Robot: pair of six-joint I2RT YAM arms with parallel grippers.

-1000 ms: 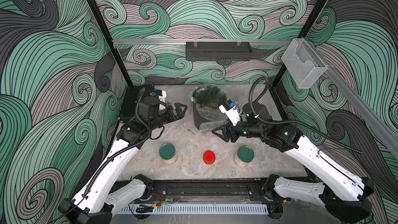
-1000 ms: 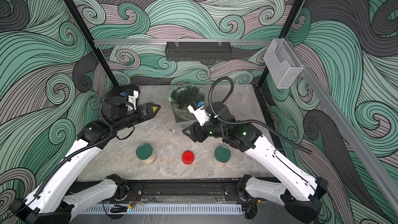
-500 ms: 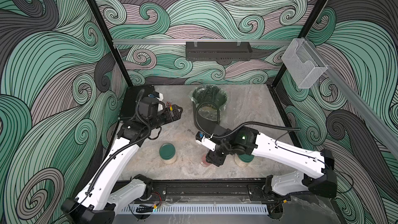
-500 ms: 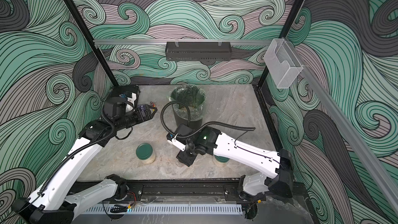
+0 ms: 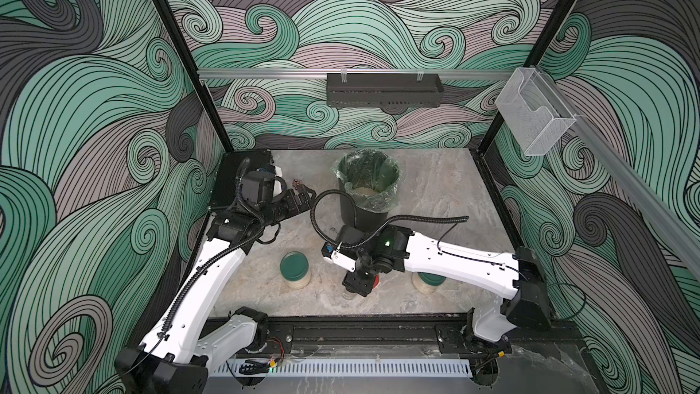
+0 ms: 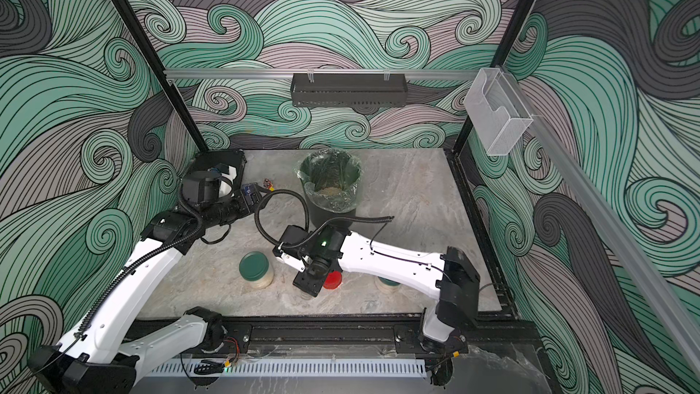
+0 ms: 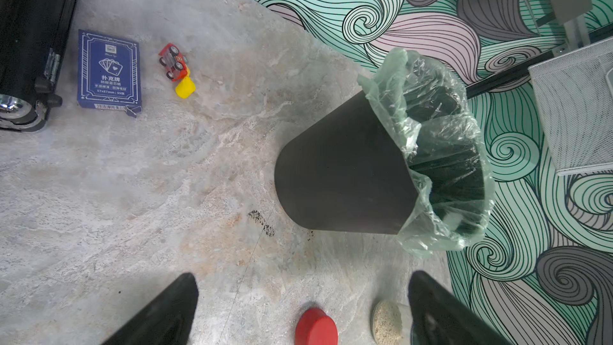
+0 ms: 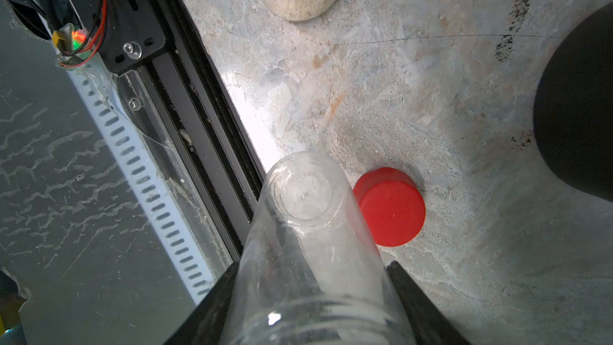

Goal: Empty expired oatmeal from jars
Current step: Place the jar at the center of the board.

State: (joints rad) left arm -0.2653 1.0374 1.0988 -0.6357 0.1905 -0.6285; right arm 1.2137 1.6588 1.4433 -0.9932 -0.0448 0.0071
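Observation:
My right gripper (image 8: 313, 265) is shut on a small clear glass jar (image 8: 305, 227) that looks empty, held base-down near the table's front edge. Its red lid (image 8: 389, 207) lies on the table right beside it and shows in a top view (image 6: 332, 279). Two wider jars of oatmeal stand in the front row: one with a green lid (image 5: 295, 265) to the left, and one (image 5: 428, 282) partly hidden under the right arm. My left gripper (image 5: 303, 198) hovers open and holds nothing, left of the bin. Its wrist view shows spread fingers (image 7: 166, 310).
A black bin (image 5: 365, 214) with a clear liner stands at the back centre, with oatmeal (image 5: 365, 192) inside. A blue card box (image 7: 109, 71), a red toy car (image 7: 172, 61) and a yellow piece (image 7: 185, 88) lie at back left beside a black case (image 5: 235, 180).
The right arm has swung from the bin down to the front of the table, carrying the clear jar to beside the red lid. The left gripper has barely moved and stays open.

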